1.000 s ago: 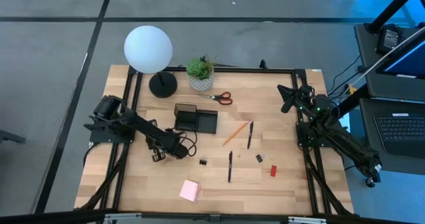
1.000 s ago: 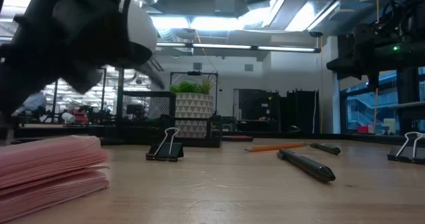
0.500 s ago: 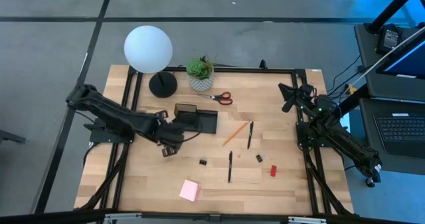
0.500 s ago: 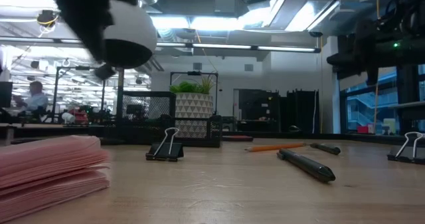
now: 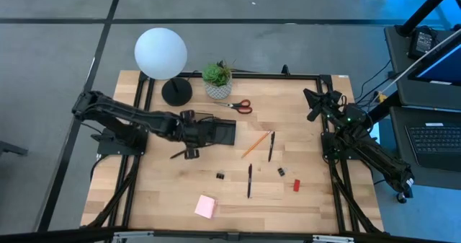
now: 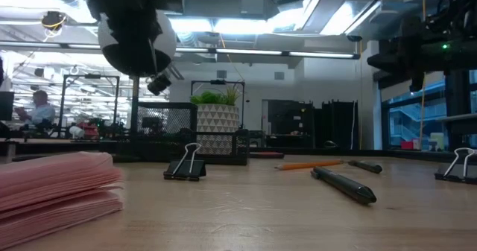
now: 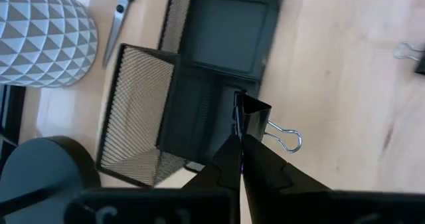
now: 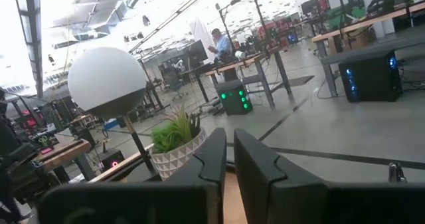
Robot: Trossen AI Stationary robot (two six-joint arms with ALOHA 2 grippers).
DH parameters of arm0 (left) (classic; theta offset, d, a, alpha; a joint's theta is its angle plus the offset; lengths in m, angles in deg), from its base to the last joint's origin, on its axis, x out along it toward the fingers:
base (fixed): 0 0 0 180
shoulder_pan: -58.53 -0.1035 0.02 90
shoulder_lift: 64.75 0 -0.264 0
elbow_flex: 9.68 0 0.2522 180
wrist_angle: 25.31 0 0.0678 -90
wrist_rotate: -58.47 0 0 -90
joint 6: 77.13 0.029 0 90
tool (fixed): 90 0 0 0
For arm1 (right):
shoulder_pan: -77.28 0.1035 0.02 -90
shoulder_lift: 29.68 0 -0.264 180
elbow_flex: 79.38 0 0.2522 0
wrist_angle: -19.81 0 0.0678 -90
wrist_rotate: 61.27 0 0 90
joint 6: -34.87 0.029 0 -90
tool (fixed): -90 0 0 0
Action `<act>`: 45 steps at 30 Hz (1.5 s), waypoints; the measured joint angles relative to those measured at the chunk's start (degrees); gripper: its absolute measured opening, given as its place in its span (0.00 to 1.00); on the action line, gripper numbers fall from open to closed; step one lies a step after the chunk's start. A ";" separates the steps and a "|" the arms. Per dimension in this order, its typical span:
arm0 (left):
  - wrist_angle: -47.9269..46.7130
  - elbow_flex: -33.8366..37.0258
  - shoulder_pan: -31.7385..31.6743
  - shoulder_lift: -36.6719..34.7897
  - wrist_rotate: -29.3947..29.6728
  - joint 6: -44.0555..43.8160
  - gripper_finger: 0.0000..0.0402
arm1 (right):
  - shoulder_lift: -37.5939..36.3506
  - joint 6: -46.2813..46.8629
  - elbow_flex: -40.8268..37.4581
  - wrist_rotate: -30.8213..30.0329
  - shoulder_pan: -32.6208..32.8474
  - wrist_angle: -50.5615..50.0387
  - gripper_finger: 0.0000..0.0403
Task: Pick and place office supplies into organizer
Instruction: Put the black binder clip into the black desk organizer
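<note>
Left gripper [image 7: 240, 141], fingers pinching a binder clip [image 7: 255, 119], has moved from lower left to frame centre, now over the organizer [image 7: 192, 98]; release pending.

A lamp with a white globe [image 5: 160, 52] and a round black base [image 5: 176, 91] stands near the desk's [image 5: 158, 200] far left corner. Just beside it along the far edge sits a green plant [image 5: 217, 74] in a white patterned pot [image 7: 40, 34]. Off the desk's right edge are a laptop [image 5: 436, 140] and cables. In the room behind, a person [image 6: 39, 106] sits, probably at a workbench.
</note>
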 joint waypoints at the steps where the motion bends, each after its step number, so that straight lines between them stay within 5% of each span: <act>1: 0.14 0.00 -0.85 -0.05 -0.65 0.74 0.01 | 0.00 -0.01 0.01 0.00 0.00 -0.01 0.09; 16: 0.80 0.34 -5.11 -0.07 -4.84 4.16 0.01 | 0.00 0.02 0.01 0.00 0.00 -0.26 0.09; 45: 14.15 17.06 -11.43 -0.33 -9.83 2.66 0.01 | 0.00 1.75 0.02 0.02 0.00 -0.26 0.09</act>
